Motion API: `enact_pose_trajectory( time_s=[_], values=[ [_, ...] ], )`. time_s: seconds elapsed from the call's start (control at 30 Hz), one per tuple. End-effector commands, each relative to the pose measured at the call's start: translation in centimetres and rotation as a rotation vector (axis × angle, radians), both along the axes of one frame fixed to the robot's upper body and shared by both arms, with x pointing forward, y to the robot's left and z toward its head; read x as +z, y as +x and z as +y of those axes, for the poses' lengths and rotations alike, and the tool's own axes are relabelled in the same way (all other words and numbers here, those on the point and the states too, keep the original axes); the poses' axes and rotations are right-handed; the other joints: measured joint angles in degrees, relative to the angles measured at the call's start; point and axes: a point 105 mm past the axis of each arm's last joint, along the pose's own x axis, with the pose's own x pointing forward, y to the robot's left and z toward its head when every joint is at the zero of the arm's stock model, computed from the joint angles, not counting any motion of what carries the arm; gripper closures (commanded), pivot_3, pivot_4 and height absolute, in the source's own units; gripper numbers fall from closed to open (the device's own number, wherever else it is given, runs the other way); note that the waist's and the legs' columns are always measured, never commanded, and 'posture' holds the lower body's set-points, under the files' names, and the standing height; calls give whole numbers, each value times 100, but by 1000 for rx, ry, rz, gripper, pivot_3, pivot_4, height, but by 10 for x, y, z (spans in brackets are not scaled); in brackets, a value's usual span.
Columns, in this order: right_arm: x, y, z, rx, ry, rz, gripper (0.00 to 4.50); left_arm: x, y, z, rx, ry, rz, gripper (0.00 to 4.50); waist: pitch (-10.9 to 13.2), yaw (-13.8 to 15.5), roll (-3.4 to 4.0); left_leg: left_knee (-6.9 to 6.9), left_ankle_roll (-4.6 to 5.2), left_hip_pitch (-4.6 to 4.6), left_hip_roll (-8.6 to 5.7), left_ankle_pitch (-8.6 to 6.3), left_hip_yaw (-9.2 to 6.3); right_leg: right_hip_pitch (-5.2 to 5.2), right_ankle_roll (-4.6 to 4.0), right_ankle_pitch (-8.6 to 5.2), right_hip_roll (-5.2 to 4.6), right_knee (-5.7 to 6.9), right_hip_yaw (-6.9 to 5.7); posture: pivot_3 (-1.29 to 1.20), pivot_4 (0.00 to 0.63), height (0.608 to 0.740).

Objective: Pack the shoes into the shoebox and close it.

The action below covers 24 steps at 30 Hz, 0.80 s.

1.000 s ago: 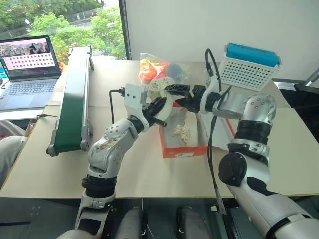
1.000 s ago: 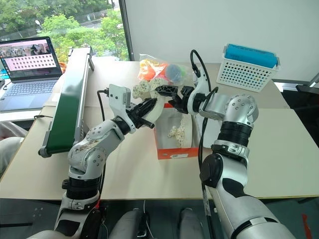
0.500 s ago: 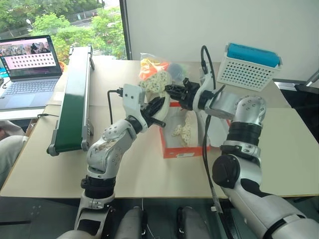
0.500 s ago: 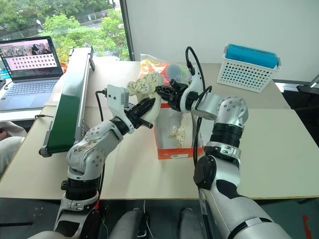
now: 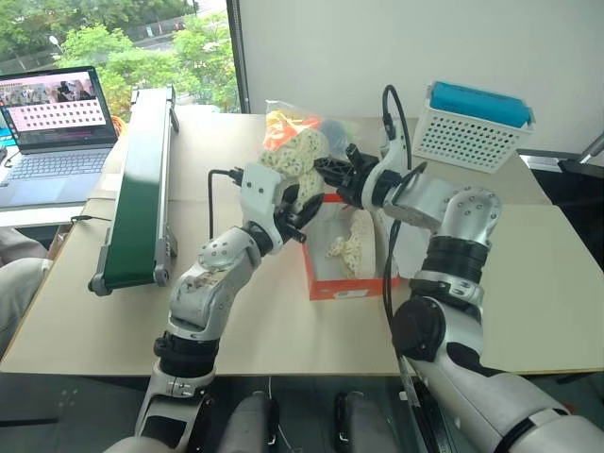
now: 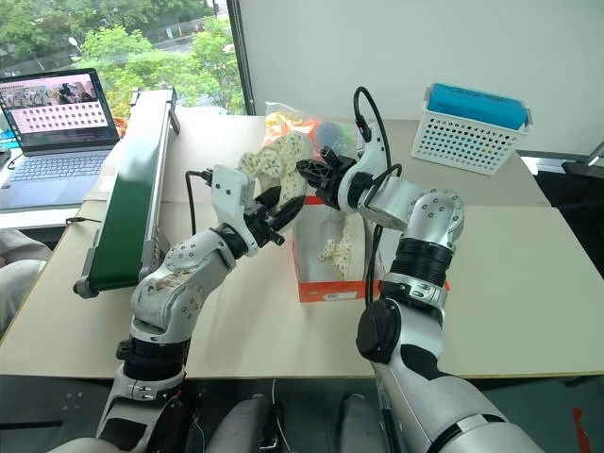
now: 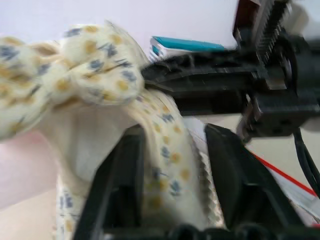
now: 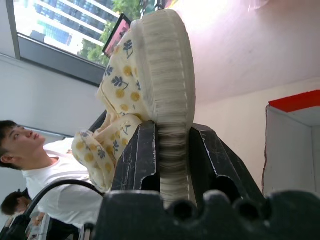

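From the left eye view, both arms meet over the open shoebox (image 5: 347,269), which stands orange-red on the pale worktop (image 5: 283,330) with one cream shoe (image 5: 351,243) lying inside against its white lining; a second shoe (image 5: 294,159) is held up in the air just above the box's far left corner, the right gripper (image 5: 328,172) clenched on its edge from the right and the left gripper (image 5: 300,200) reaching up under it from the left with its jaws parted around the fabric; behind them lies a clear bag (image 5: 311,127) of bright things, farther right a white basket (image 5: 470,132) with a blue top, and off to the left a green conveyor (image 5: 142,189) and a laptop (image 5: 57,132); from the right eye view the same raised shoe (image 6: 276,162) sits between the two grippers, the boxed shoe (image 6: 338,247) below it, the box's white label (image 6: 332,294) on the near end; in the left wrist view the flowered cloth of the shoe (image 7: 125,125) hangs between that gripper's black fingers (image 7: 120,190), which stand apart with the fabric loose between them, the other gripper's dark body close beyond; in the right wrist view the ribbed sole (image 8: 167,95) is pinched edge-on between the two fingers (image 8: 137,160), a corner of the shoebox (image 8: 295,150) shows to one side, and a person (image 8: 45,165) in a white shirt is seen behind.
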Motion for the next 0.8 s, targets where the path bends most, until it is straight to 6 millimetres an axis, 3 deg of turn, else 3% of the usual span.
enact_pose_trajectory(
  time_s=[0.03,0.13,0.33,0.57,0.8],
  values=[
    [28,11,-46,-251,-59,-151,4006,6,-7,-1,-7,14,-47,2127,1,16,2,0,0,0,0,0,-1,0,0,0,0,0,0,0,150,699],
    [27,12,-65,-306,-158,-159,4006,3,-7,4,11,20,-39,2127,5,27,7,2,4,-1,-4,2,-1,2,1,-1,-1,-2,1,0,150,699],
    [10,0,-74,-198,-305,-46,4006,-5,-15,11,-12,19,-9,2127,9,-50,14,-10,1,0,1,4,5,-5,0,-1,0,-1,8,0,150,699],
    [-31,-15,-67,-44,-493,81,4006,-11,-14,17,-19,49,-1,2127,10,-15,17,-7,6,2,1,4,4,-7,-1,-1,0,-13,11,0,150,699],
    [-84,-5,-49,36,-697,130,4006,-11,-13,18,-7,46,0,2127,9,-2,17,-5,9,2,0,2,5,-1,0,-1,-1,-21,10,0,150,699]
  ],
)
